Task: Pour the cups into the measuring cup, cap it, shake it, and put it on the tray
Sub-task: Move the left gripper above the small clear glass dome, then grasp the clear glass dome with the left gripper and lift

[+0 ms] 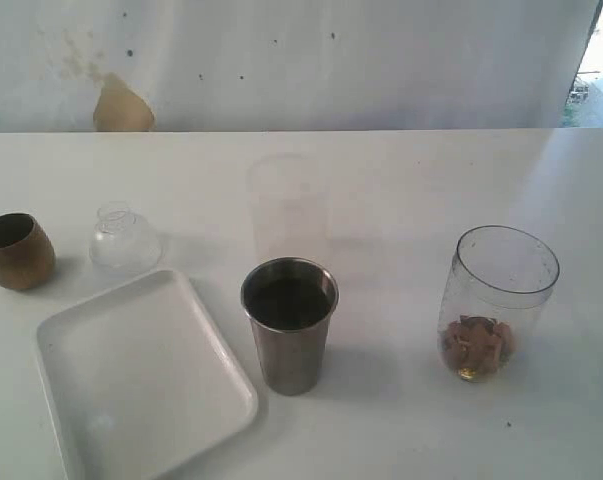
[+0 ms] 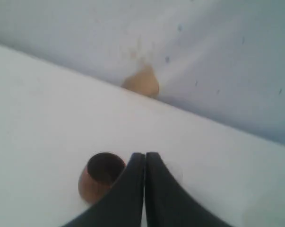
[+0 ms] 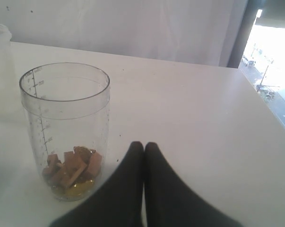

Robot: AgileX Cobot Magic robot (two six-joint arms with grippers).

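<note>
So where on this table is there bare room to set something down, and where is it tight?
Widest bare stretch: between the steel tumbler and the measuring cup, running back to the far edge right of the frosted cup. The white tray is bare too. Tightest on the left, where the wooden cup, dome lid and tray's far corner sit close.

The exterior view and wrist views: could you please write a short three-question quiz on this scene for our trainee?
1. True or false: the wooden cup stands off the tray.
2. What lies in the measuring cup? A) brownish chunks B) nothing C) a spoon.
3. Are the left gripper and right gripper open or shut?
Key: 1 true; 2 A; 3 both shut.
</note>
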